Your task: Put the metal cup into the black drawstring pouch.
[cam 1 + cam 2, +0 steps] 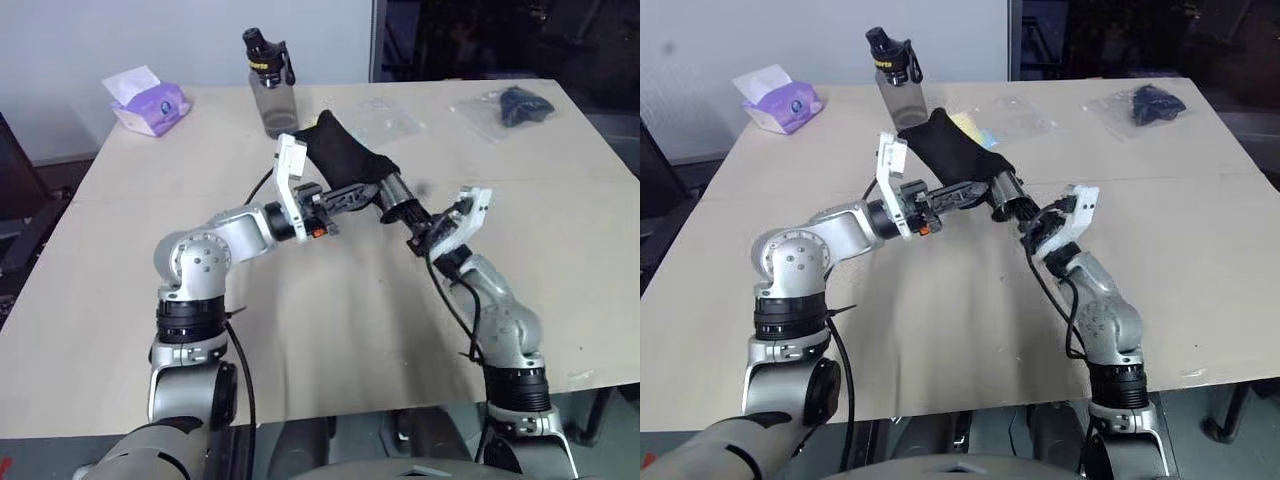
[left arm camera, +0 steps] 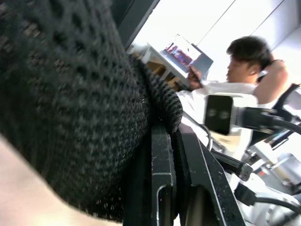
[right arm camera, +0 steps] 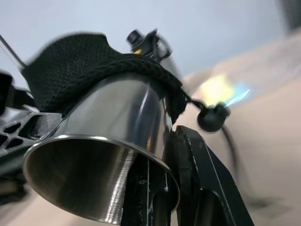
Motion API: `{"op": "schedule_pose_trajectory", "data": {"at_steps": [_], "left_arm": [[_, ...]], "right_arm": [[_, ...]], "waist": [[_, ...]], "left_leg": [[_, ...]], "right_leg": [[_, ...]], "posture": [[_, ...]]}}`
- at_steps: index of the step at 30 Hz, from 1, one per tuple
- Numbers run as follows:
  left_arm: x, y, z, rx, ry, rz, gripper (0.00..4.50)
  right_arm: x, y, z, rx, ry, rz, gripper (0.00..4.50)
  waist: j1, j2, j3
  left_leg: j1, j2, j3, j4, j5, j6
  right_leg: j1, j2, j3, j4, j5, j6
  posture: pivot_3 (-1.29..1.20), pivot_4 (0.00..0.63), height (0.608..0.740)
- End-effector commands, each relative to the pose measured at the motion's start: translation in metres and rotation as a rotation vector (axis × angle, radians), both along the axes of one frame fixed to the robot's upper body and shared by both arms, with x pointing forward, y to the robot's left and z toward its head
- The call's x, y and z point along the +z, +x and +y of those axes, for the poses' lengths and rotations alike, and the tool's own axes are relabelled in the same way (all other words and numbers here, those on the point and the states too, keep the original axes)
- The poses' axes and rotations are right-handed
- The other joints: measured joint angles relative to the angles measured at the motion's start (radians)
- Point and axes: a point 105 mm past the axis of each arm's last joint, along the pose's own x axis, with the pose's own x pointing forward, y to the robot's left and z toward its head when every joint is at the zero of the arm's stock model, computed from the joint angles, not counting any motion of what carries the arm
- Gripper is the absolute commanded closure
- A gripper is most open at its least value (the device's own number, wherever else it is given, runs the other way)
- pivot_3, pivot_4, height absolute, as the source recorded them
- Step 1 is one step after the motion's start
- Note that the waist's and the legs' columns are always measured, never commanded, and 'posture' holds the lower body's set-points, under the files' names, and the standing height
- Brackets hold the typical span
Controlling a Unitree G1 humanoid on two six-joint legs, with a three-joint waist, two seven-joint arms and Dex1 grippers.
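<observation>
The black drawstring pouch (image 1: 338, 152) hangs above the middle of the table, and my left gripper (image 1: 358, 193) is shut on the edge of its mouth. The pouch's mesh fabric (image 2: 70, 117) is pinched between the left fingers (image 2: 162, 179). The metal cup (image 1: 396, 196) is tilted with its closed end inside the pouch mouth and its open rim (image 3: 94, 155) facing out. My right gripper (image 1: 420, 226) is shut on the cup's wall near the rim. The pouch hem (image 3: 127, 63) wraps around the cup's upper part, and a round cord toggle (image 3: 212, 117) dangles beside it.
A grey bottle (image 1: 268, 85) with a black cap stands behind the pouch. A purple tissue pack (image 1: 148, 102) lies at the far left. A dark item in a clear bag (image 1: 515, 108) lies at the far right, near an empty clear wrapper (image 1: 392, 115). A person (image 2: 244, 70) sits off to the side.
</observation>
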Motion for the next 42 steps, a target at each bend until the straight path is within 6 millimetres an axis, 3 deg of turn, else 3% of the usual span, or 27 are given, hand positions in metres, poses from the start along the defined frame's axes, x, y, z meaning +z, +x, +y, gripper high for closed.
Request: {"op": "schedule_pose_trajectory", "data": {"at_steps": [1, 8, 11, 17, 21, 27, 30, 34, 36, 38, 42], "left_arm": [[0.018, -0.009, -0.009, -0.057, -0.046, -0.044, 4.42], [0.030, -0.006, -0.009, -0.052, -0.095, -0.029, 4.42], [0.027, -0.007, -0.011, -0.058, -0.086, -0.024, 4.42], [0.018, -0.016, -0.015, -0.092, -0.092, 0.009, 4.42], [0.008, -0.024, -0.019, -0.115, -0.084, 0.038, 4.42], [0.016, -0.023, -0.015, -0.110, -0.132, 0.032, 4.42], [0.016, -0.022, -0.012, -0.101, -0.134, 0.041, 4.42], [0.012, -0.025, -0.013, -0.108, -0.126, 0.054, 4.42], [0.014, -0.027, -0.015, -0.118, -0.138, 0.055, 4.42], [0.016, -0.028, -0.016, -0.124, -0.150, 0.051, 4.42], [0.034, -0.025, -0.015, -0.123, -0.264, 0.031, 4.42]], "right_arm": [[0.019, 0.005, 0.002, -0.119, -0.378, -0.287, 4.50], [0.025, 0.000, 0.021, -0.148, -1.032, -0.898, 4.50], [0.026, 0.002, 0.020, -0.190, -1.155, -1.027, 4.50], [0.046, 0.023, -0.004, -0.336, -0.513, -0.541, 4.50], [0.049, 0.019, -0.003, -0.222, -0.070, -0.301, 4.50], [0.049, 0.014, -0.007, -0.063, 0.440, 0.019, 4.50], [0.048, 0.011, -0.012, -0.001, 0.640, 0.140, 4.50], [0.051, 0.011, -0.016, 0.050, 0.767, 0.219, 4.50], [0.049, 0.016, -0.014, -0.008, 0.645, 0.206, 4.50], [0.044, 0.022, -0.010, -0.131, 0.328, 0.104, 4.50], [0.039, 0.019, 0.012, -0.210, -0.407, -0.320, 4.50]], "waist": [[-0.004, 0.000, 0.000], [-0.007, 0.000, 0.000], [-0.006, -0.001, 0.001], [-0.005, -0.002, 0.001], [-0.003, -0.002, 0.001], [-0.001, -0.002, 0.001], [-0.001, -0.002, 0.001], [-0.006, -0.002, 0.001], [-0.007, -0.002, 0.001], [-0.008, -0.001, 0.001], [-0.006, -0.002, 0.001]], "left_leg": [[0.000, -0.001, 0.001, 0.000, 0.000, 0.000], [0.000, 0.000, 0.002, 0.000, 0.000, 0.000], [0.000, 0.000, 0.002, 0.000, 0.000, 0.000], [0.000, 0.001, 0.000, 0.000, 0.001, -0.001], [0.000, 0.001, 0.000, 0.000, 0.000, -0.001], [0.000, 0.001, 0.000, 0.000, 0.000, 0.000], [0.000, 0.000, -0.001, 0.000, 0.000, 0.000], [0.000, 0.000, 0.000, 0.000, 0.000, 0.000], [0.000, 0.000, 0.000, 0.000, 0.000, 0.000], [0.000, 0.000, 0.000, 0.000, 0.000, 0.000], [-0.001, -0.001, 0.002, 0.000, 0.000, 0.000]], "right_leg": [[0.000, 0.000, 0.000, 0.000, 0.000, 0.000], [0.000, 0.001, 0.001, -0.001, 0.000, 0.001], [0.000, 0.001, 0.001, -0.001, 0.000, 0.001], [0.000, 0.001, 0.001, 0.000, 0.000, 0.000], [0.000, 0.000, 0.001, -0.001, 0.000, 0.000], [0.000, -0.001, 0.000, 0.000, 0.000, 0.000], [0.000, 0.000, 0.000, 0.000, 0.000, 0.000], [0.000, 0.000, 0.000, 0.000, 0.000, 0.000], [0.000, 0.001, 0.000, 0.000, 0.000, 0.000], [0.000, 0.001, 0.000, 0.000, 0.000, 0.000], [0.000, 0.001, 0.001, -0.001, 0.000, 0.001]], "posture": [[0.00, 0.150, 0.740], [0.00, 0.150, 0.740], [0.00, 0.150, 0.740], [0.00, 0.150, 0.740], [0.00, 0.150, 0.740], [0.00, 0.150, 0.740], [0.00, 0.150, 0.740], [0.00, 0.150, 0.740], [0.00, 0.150, 0.740], [0.00, 0.150, 0.740], [0.00, 0.150, 0.740]]}}
